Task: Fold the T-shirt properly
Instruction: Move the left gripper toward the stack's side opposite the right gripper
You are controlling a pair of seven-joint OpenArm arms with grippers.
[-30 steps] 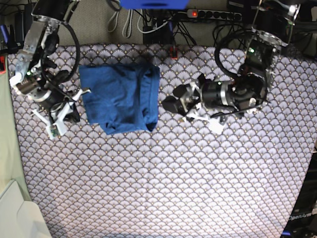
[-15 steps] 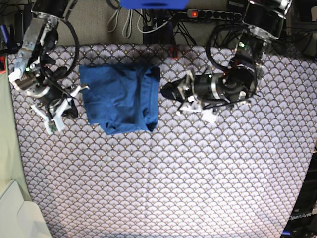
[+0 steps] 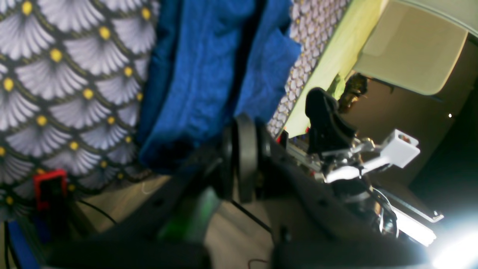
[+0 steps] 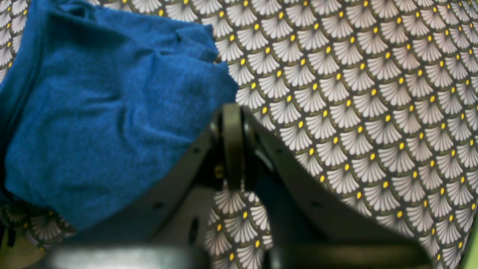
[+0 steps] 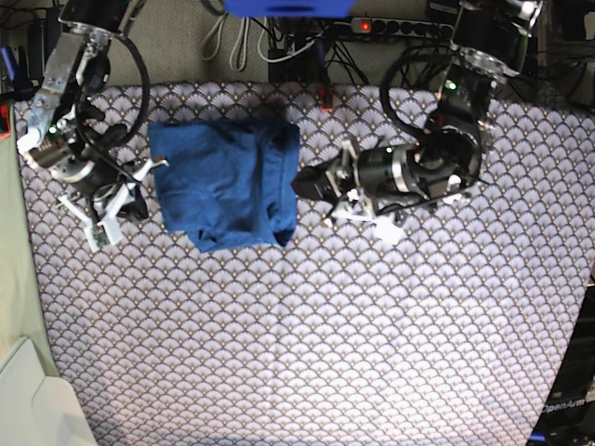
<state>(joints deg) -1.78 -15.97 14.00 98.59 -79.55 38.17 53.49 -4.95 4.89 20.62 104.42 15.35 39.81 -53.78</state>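
A tablecloth point(image 5: 325, 344) printed with pale grey fan scales and yellow dots covers the whole table. On its far left part lies the T-shirt point(image 5: 226, 184), royal blue, folded into a rough rectangle with a loose fold along its right edge and a corner drooping toward the near side. The left arm point(image 5: 437, 158) reaches in from the far right, raised above the cloth, and its left gripper point(image 5: 307, 183) sits just beside the shirt's right edge; the jaws are pressed together with nothing between them, as the left wrist view shows. The right gripper point(image 5: 104, 216) hangs just off the shirt's left edge, apart from the fabric, its jaws likewise drawn tight on nothing in the right wrist view. Beyond the far edge of the table a power strip point(image 5: 400, 28) lies among dark cables. A small red clip point(image 5: 325, 97) sits at the far table edge, near the shirt.
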